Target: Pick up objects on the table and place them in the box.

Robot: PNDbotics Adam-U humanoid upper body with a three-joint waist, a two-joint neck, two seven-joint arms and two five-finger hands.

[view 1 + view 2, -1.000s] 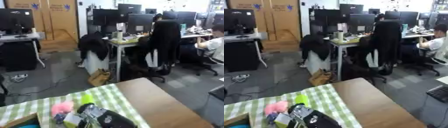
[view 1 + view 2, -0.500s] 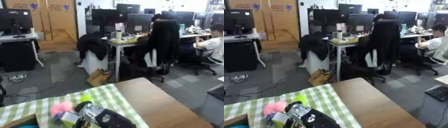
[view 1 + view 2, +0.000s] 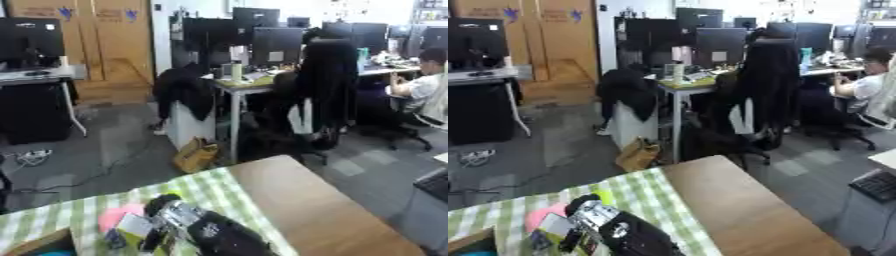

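**Robot arm low over the checked cloth, objects bunched at its tip**

A black-and-silver robot arm [image 3: 214, 235] rises from the bottom edge; which arm it is cannot be told. Its hand [image 3: 579, 235] is blurred among small objects, but its fingers hold a pale box.

At its tip lie the task's objects: a pink object [image 3: 118, 216] and a yellow-green object [image 3: 605, 197] on the green-and-white checked cloth [image 3: 223, 192], and the pale box in its fingers. The box [image 3: 39, 245] shows only as a brown corner at the lower left, just beside them, with something blue inside.

The left eye view shows more of the box; the right eye view adds a keyboard [image 3: 877, 185] at the right edge.

The cloth covers the left part of a wooden table [image 3: 324, 210]. Beyond are office desks, monitors and a bag [image 3: 197, 155] on the floor. No writing is legible.
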